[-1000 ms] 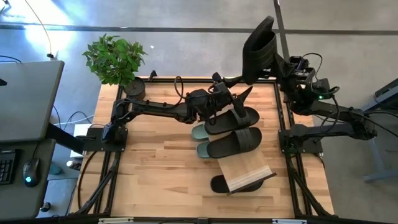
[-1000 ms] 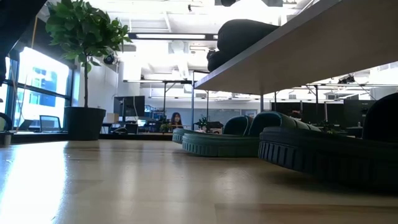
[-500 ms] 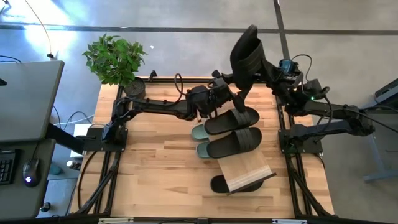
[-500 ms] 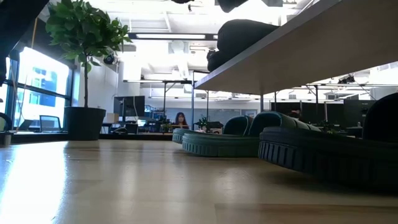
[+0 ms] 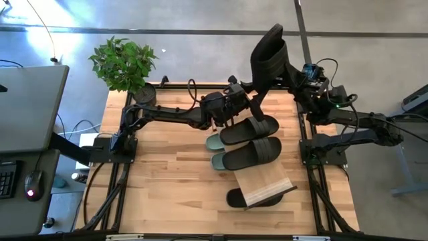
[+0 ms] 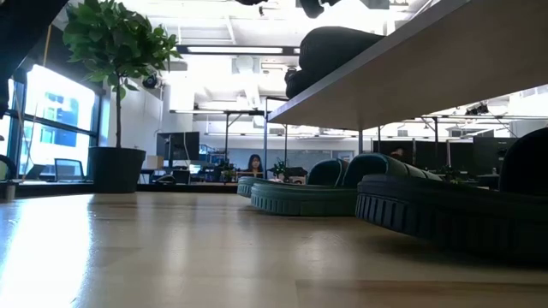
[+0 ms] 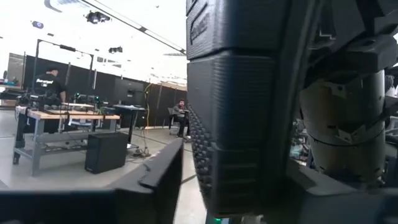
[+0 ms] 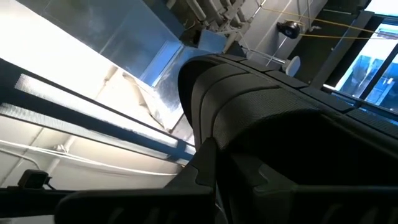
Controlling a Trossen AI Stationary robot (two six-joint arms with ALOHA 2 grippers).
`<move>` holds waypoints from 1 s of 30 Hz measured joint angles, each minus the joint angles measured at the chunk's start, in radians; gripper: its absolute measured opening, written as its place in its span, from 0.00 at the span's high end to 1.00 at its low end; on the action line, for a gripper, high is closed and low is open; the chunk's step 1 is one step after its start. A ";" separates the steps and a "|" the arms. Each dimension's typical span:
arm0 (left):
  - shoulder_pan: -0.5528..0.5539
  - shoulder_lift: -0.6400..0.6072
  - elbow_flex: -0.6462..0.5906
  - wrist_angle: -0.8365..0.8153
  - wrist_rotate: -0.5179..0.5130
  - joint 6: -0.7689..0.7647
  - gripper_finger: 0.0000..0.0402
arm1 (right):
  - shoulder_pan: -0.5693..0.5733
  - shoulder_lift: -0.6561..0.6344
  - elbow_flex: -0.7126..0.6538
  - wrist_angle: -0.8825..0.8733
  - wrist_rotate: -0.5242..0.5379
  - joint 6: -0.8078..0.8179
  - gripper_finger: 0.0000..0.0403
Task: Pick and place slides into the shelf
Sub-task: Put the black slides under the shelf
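A black slide (image 5: pixel 269 57) stands on end high above the table's far right, with my right gripper (image 5: pixel 293 75) shut on it. My left gripper (image 5: pixel 257 100) reaches in from the left. Its fingers stand open on either side of the slide's lower end (image 7: pixel 242 124), and a thin strip of background shows between one finger (image 7: pixel 155 180) and the sole. Two more black slides (image 5: pixel 251 127) (image 5: pixel 253 152) lie mid-table, partly over two green slides (image 5: pixel 214 142) (image 6: pixel 300 198). The shelf (image 5: pixel 264 182) stands near the front edge, and another black slide (image 5: pixel 235 197) pokes out beside it. My right gripper holds the raised black slide at its ribbed strap (image 8: pixel 249 112), on the side toward the table's right. The fingers come from the right and slant upward. The gripper's own body hides the exact place of contact. The slide is lifted clear and nearly upright.
A potted plant (image 5: pixel 124 63) stands at the table's far left corner. The left half of the wooden table (image 5: pixel 160 174) is bare. The shelf's sloping plank (image 6: pixel 411 68) fills the upper right of the low view. People sit far off in the room behind.
My right gripper has swung the raised black slide a little toward the table's left, bringing its lower end between my left gripper's fingers. The left gripper's fingers have drawn closer together around that end. The slides on the table have not moved.
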 joint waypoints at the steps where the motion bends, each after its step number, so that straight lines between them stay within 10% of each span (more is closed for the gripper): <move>1: 0.000 0.000 0.000 0.001 0.000 -0.003 0.63 | 0.000 0.000 0.000 0.000 0.000 0.000 1.00; 8: 0.002 0.000 0.000 0.022 0.000 -0.018 0.86 | 0.000 -0.001 0.000 0.002 -0.012 -0.002 1.00; 30: -0.003 0.000 -0.001 0.060 0.004 -0.068 0.87 | 0.000 -0.006 0.001 -0.072 -0.151 -0.055 0.72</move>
